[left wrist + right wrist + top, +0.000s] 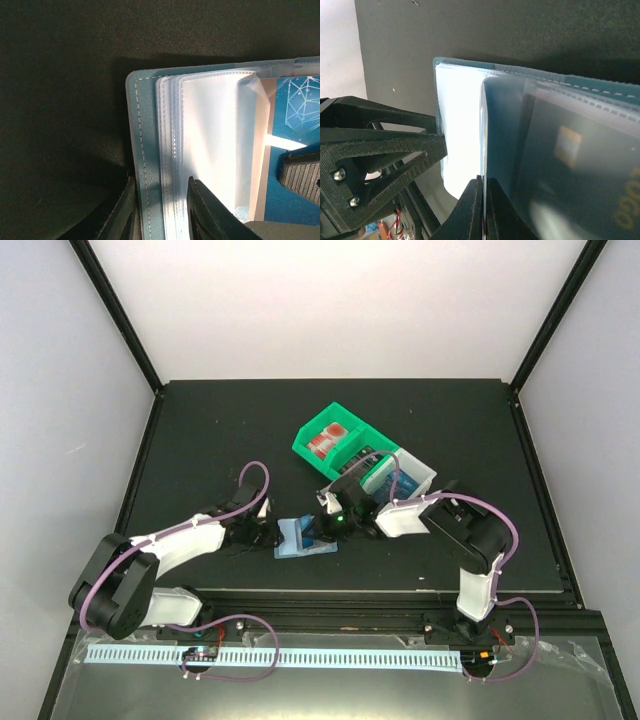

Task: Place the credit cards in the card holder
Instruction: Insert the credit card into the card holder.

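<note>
L gripper (161, 200), fingers parted, is pinning card holder (145, 150) while R gripper (483, 187), pinching blue credit card (300, 105), is feeding it in, needing straight push nxt.

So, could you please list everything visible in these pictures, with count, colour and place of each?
table: one, black, under everything.
green bin: one, mid table, far side.
red-and-white cards: count unclear, in green bin.
white bin: one, right beside green bin.
bluish cards: count unclear, in white bin.
holder: one, blue-teal, open, near edge, between the end effectors.
pockets: several, clear, inside holder.
blue card: one, pale print, on open holder.
dark card: one, gold chip, behind a pocket; perhaps the same card.
left arm, right arm: black and white, purple cables, near edge.
left end effector: black, open, straddling holder's edge.
right end effector: black, shut on a thin edge at holder.
</note>
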Action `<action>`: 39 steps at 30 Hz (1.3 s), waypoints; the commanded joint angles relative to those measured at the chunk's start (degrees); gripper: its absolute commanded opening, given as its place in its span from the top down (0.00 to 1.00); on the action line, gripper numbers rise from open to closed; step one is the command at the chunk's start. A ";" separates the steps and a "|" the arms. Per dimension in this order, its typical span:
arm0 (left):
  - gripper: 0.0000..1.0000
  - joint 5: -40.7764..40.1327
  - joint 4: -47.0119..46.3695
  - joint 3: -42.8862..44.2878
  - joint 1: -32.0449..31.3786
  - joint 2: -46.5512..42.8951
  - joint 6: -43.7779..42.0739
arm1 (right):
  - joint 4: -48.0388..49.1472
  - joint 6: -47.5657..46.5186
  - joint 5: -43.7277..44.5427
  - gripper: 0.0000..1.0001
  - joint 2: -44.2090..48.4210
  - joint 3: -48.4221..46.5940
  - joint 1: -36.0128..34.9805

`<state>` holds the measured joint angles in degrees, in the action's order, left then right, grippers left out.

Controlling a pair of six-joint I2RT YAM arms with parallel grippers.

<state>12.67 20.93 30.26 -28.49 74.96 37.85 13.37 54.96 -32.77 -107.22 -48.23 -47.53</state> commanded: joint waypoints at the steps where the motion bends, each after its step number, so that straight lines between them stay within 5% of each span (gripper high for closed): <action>1: 0.70 -0.57 1.82 -1.60 0.25 0.39 -0.25 | 4.58 0.46 0.31 0.95 -2.56 0.02 -0.50; 6: 0.70 -0.92 1.81 -1.70 0.22 0.30 -0.02 | 11.77 5.60 -3.83 0.91 -2.98 2.14 -0.97; 11: 0.70 -1.71 2.01 -1.93 0.20 -1.21 0.23 | 4.97 2.72 -0.01 0.86 0.32 1.65 -0.83; 17: 0.70 -1.65 2.20 -1.78 0.23 -1.22 0.19 | 0.37 -1.61 0.68 0.55 3.33 0.86 -0.84; 26: 0.70 -0.60 0.20 -1.80 0.20 -2.21 0.65 | -7.01 -2.57 1.69 0.39 7.35 0.29 -0.95; 39: 0.70 0.37 -0.61 -1.96 0.21 -1.92 -0.04 | -19.12 -4.96 7.47 0.42 4.32 -6.06 -1.15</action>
<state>12.32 20.93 28.99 -28.51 73.08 38.11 -2.96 51.11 -26.74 -100.75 -52.49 -48.18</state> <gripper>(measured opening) 0.298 0.589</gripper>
